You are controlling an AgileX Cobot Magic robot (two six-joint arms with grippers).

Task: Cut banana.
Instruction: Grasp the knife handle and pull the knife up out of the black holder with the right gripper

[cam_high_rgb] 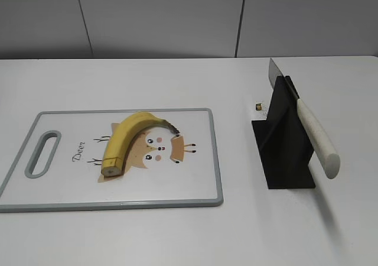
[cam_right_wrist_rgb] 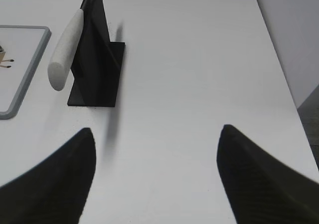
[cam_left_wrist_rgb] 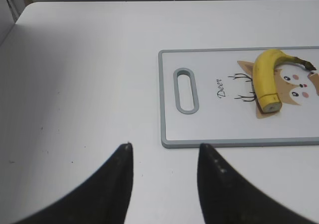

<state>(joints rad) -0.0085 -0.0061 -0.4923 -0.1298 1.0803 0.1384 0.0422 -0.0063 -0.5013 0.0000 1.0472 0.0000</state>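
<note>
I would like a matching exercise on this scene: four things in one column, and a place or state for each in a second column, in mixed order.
Things:
1. banana
2. knife
3. left gripper
4. small brass object

Places or states:
A. open, above bare table
B. on the table behind the black stand
C. lying on the cutting board
D. resting in the black stand

Pairs: 1-C, 2-D, 3-A, 4-B

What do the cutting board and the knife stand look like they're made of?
Cutting board: probably plastic, smooth white face with a grey rim and printed deer. Knife stand: thin matt black sheet, bent metal or plastic; can't tell which. Knife handle: off-white, likely plastic.
</note>
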